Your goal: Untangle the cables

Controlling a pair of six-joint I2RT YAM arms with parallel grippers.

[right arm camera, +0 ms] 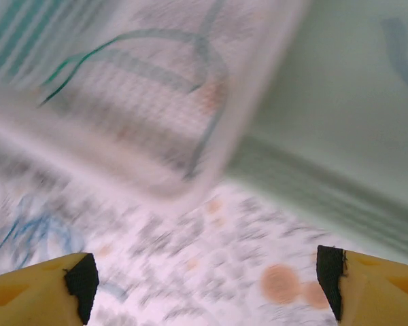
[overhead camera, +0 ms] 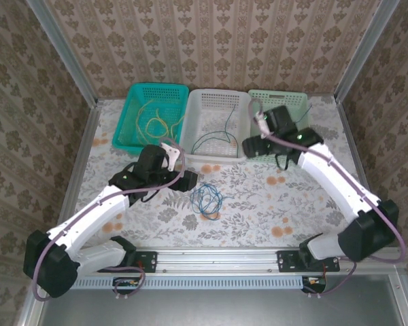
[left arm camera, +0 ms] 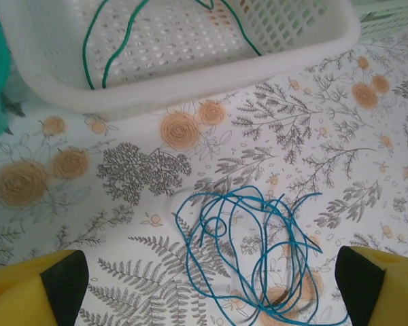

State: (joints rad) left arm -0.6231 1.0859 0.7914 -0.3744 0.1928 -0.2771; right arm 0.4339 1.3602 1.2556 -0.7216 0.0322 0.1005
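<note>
A tangle of thin blue cables (overhead camera: pixel 207 200) lies on the flowered tablecloth between the arms. In the left wrist view the blue tangle (left arm camera: pixel 258 258) sits on the cloth between my left gripper's yellow, black-padded fingers (left arm camera: pixel 58 285), apart from both. My left gripper (overhead camera: pixel 189 180) is open and hovers just left of the tangle. A green cable (overhead camera: pixel 214 139) lies in the white basket (overhead camera: pixel 217 155). Yellow cables (overhead camera: pixel 153 122) lie in the teal basket (overhead camera: pixel 126 129). My right gripper (right arm camera: pixel 207 278) is open with nothing between its fingers, above the cloth at the white basket's right front corner (overhead camera: pixel 253 145).
A pale green basket (overhead camera: pixel 296 102) stands at the back right, with a blue cable (right arm camera: pixel 401 51) blurred inside it. The three baskets line the back of the table. Metal frame posts and patterned walls enclose the sides. The right wrist view is motion-blurred.
</note>
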